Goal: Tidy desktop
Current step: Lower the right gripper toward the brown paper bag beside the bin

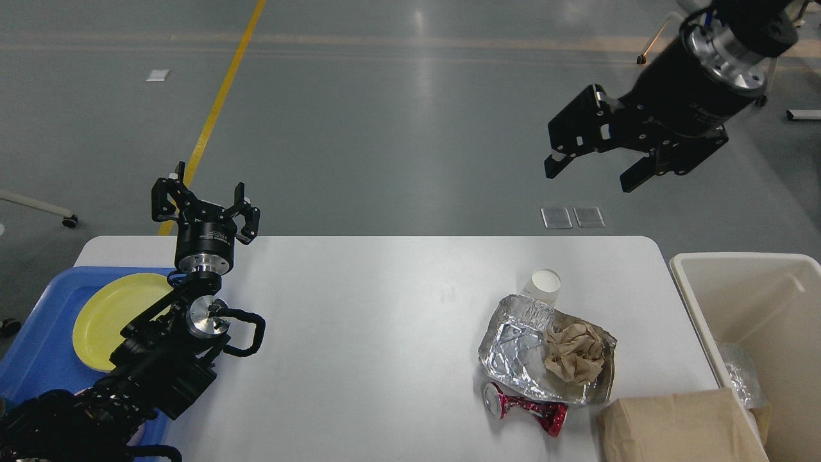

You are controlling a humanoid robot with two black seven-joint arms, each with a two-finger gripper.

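Note:
The white desktop (385, 333) fills the lower half of the head view. On its right part lie a crumpled foil tray (516, 350) holding a brown paper wad (573, 359), a crushed red can (526, 409) in front of it, and a white cup (544, 284) behind it. My left gripper (205, 202) stands open and empty over the desktop's back left corner. High above the right side, my right gripper (593, 168) hangs open with nothing in it, well above the cup.
A blue tray (38, 359) with a yellow plate (109, 317) sits at the left edge. A cream bin (744, 301) stands right of the desktop with foil inside. A brown paper bag (673, 427) lies at the front right corner.

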